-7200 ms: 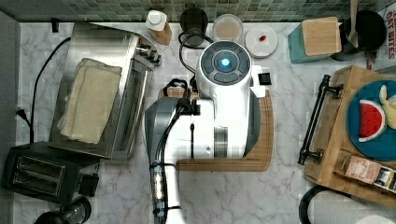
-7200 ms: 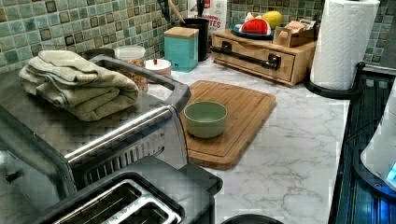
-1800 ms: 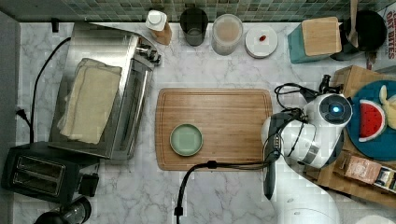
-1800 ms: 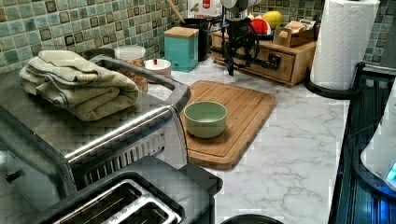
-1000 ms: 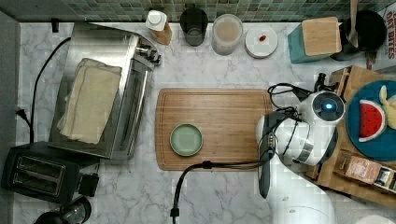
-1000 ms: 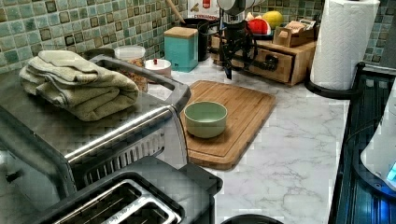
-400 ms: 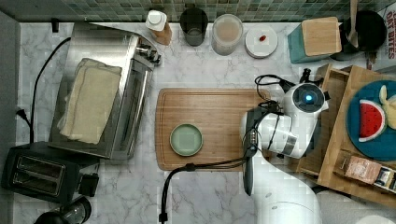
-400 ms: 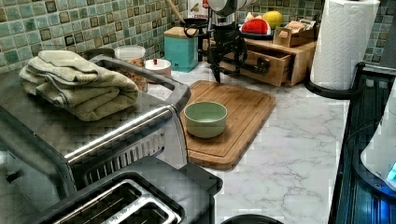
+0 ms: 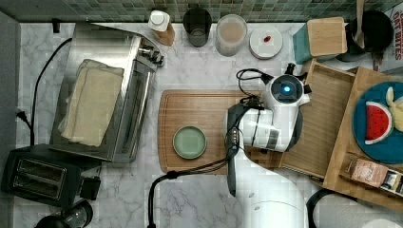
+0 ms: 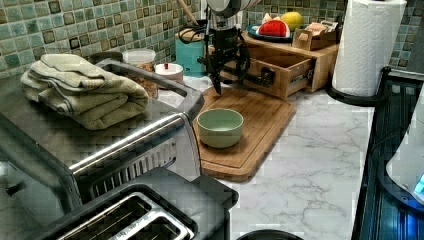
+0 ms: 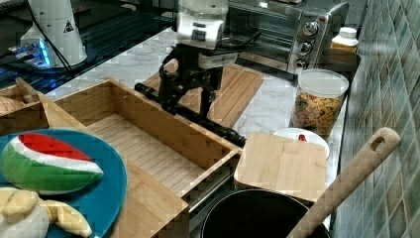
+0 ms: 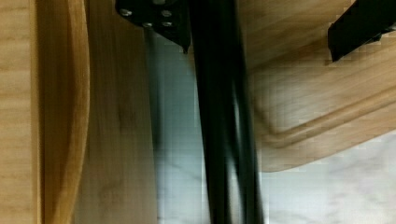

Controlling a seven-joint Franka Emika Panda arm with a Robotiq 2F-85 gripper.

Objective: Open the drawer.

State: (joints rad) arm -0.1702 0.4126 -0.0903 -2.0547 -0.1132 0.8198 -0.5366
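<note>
drawer [image 11: 148,144] well out | fingers [image 11: 205,106] spread astride bar handle [image 11: 193,115] | pull straight, level, avoid cutting board [image 9: 204,109]

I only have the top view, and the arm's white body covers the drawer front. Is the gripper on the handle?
Observer: In the right view the gripper straddles the long black metal bar handle of the shallow light-wood drawer, one finger on each side.
Operator: Clamped on it?
Observer: No, open. In the wrist view one finger sits right at the bar, and the other stands apart from it.
Operator: Anything below the bar?
Observer: In the wrist view, the rounded corner of the flat wooden cutting board lies under it.
</note>
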